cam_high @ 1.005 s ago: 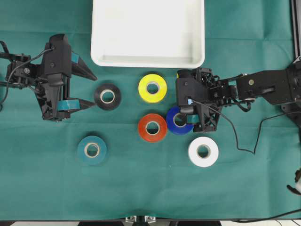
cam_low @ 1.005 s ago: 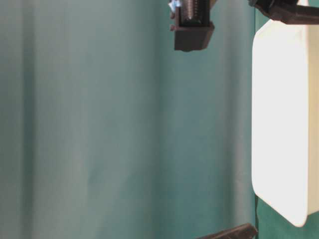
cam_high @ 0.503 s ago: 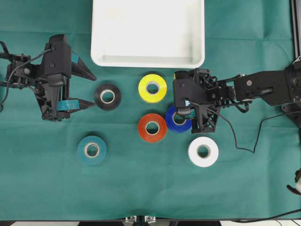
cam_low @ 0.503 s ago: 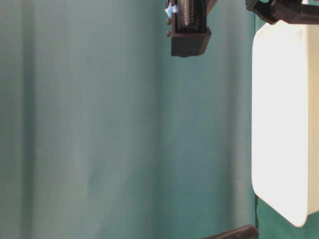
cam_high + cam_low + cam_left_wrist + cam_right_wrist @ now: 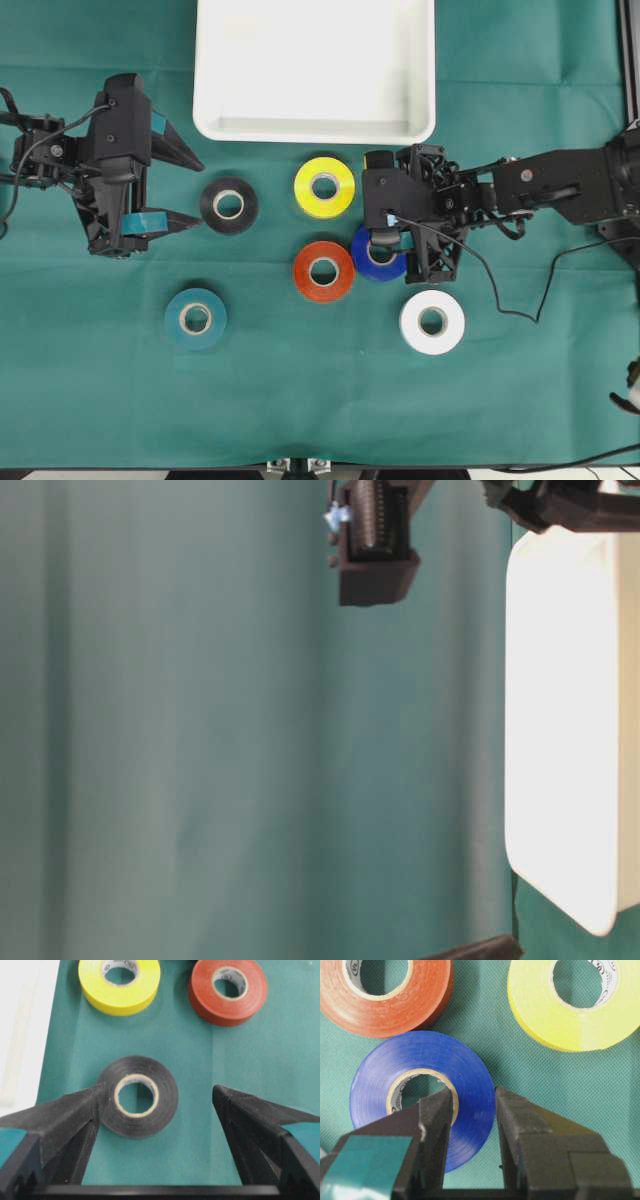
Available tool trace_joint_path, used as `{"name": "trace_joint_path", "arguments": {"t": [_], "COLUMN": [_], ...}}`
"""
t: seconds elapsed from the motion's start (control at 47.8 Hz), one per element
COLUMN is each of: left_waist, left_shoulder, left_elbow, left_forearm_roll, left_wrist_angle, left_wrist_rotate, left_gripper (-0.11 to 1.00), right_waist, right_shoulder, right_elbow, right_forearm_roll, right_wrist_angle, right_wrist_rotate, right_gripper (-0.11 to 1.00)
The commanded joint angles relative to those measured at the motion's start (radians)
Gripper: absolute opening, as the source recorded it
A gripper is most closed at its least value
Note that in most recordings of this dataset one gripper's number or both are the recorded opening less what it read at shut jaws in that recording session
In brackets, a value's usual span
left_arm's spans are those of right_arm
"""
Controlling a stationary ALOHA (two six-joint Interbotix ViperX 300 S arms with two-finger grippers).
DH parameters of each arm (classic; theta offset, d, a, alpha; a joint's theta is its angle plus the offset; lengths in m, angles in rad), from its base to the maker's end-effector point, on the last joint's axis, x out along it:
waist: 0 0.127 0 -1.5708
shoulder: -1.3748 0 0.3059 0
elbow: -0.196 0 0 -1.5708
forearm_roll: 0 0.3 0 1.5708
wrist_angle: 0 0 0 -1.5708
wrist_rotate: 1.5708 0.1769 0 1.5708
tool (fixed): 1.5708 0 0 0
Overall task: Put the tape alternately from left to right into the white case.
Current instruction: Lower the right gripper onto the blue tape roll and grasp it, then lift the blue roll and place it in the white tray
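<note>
Right claw pinching blue roll wall, one finger through core, for lifting to case. Left claw gaping wide, just short of black roll.

- Your table is covered edge to edge with a green cloth, a few soft creases running through it.
- The white case sits at the far middle edge, flat on the cloth.
- You've got six tape rolls lying flat in front of it: yellow tape nearest the case, black tape off to its left, red tape just below the yellow.
- Blue tape sits right next to the red on its right, touching or nearly so.
- White tape is lower right, teal tape lower left, well apart from the others.
</note>
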Motion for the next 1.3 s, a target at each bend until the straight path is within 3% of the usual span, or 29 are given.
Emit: {"name": "trace_joint_path", "arguments": {"t": [0.0, 0.23, 0.523, 1.277], "left_waist": [0.003, 0.003, 0.003, 0.003], "left_shoulder": [-0.006, -0.008, -0.006, -0.005], "left_elbow": [0.006, 0.008, 0.006, 0.008], "left_forearm_roll": [-0.002, -0.002, -0.002, -0.002], "left_wrist_angle": [-0.005, -0.005, -0.005, -0.014], "left_wrist_rotate": [-0.002, -0.002, -0.002, -0.002], "left_gripper": [0.58, 0.58, 0.58, 0.58], "right_waist": [0.008, 0.008, -0.008, -0.288], "right_shoulder": [-0.061, -0.146, -0.153, -0.058], "right_elbow": [-0.028, -0.032, -0.041, -0.176], "right_forearm_roll": [0.002, 0.002, -0.017, -0.195], "right_wrist_angle": [0.023, 0.041, 0.041, 0.041], "right_wrist_rotate": [0.002, 0.002, 0.002, -0.003], "right_gripper": [0.25, 0.25, 0.25, 0.25]}}
